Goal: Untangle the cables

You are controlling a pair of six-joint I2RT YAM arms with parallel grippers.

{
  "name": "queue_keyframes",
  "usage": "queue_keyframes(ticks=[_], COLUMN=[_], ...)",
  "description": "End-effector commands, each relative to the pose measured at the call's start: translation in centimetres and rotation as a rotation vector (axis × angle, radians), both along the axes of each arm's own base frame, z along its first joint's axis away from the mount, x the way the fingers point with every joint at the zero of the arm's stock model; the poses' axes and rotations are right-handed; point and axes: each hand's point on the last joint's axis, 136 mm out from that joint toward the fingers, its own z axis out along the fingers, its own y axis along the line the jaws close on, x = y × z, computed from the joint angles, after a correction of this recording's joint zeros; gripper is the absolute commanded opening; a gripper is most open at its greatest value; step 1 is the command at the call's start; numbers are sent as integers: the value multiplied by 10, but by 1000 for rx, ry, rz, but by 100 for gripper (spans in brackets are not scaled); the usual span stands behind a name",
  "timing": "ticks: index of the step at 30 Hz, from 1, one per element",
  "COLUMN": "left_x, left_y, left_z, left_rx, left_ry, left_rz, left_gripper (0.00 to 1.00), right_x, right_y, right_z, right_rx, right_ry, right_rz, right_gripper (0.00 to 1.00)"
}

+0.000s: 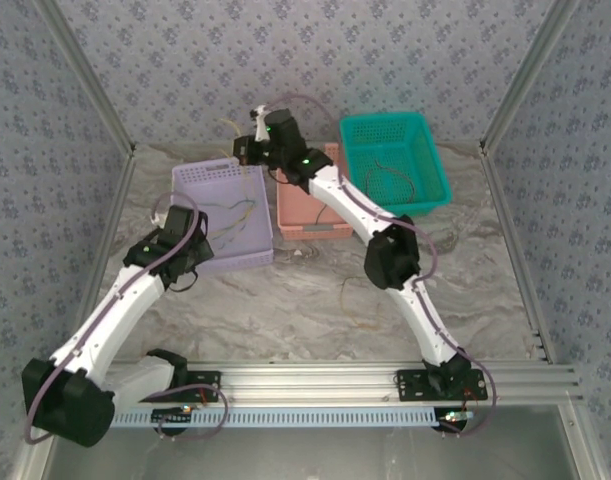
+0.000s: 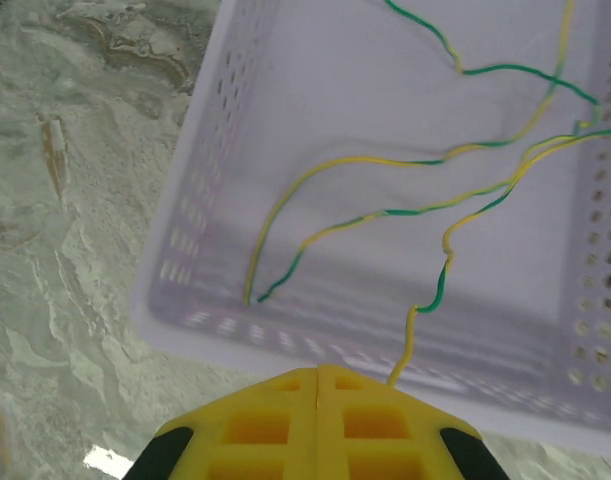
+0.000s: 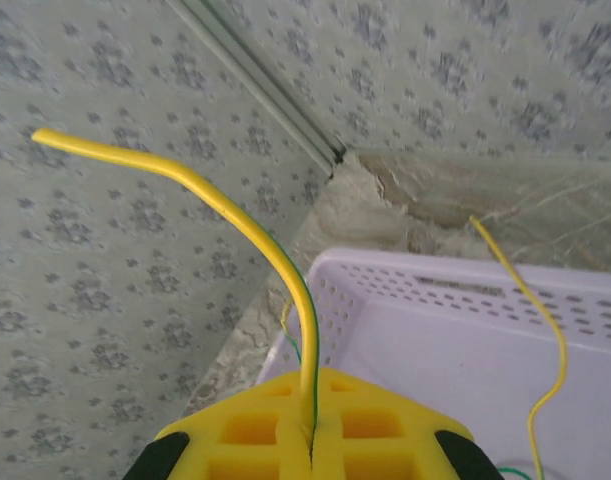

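Right wrist: right fingers [image 3: 255,425] pinch yellow-green cable [image 3: 235,215]; left fingers [image 2: 260,425] pressed together near cables [image 2: 385,160].

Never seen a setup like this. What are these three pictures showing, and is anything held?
It's a robot: left arm and right arm, bolted to a table. One picture looks down from above; the other two come from cameras on the wrists. A purple basket, a pink basket and a teal basket stand on the table, with thin yellow-green cables in the purple one. The right gripper is shut on one cable. The left gripper is shut too; another cable reaches it, whether gripped is unclear.
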Motion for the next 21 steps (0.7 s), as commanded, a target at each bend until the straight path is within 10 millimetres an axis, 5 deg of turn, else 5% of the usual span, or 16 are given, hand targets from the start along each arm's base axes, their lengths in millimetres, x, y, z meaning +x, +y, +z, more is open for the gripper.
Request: queue_keyframes(ticks=[1,14,21], left_x=[22,60,53], left_y=[-6,7,9], left_z=[-4,-50,-52], left_rx=[-35,-28,-38], left_ry=[-27,85,79], left_rz=[-38,-5,13], left_gripper=[0,0,0], right_x=[-2,11,14], right_y=[8,20,11], right_z=[-18,-109,-112], right_rx=[-48,-96,-137], right_ry=[35,157,154], right_rz=[-23,-44,-55], right_gripper=[0,2,45])
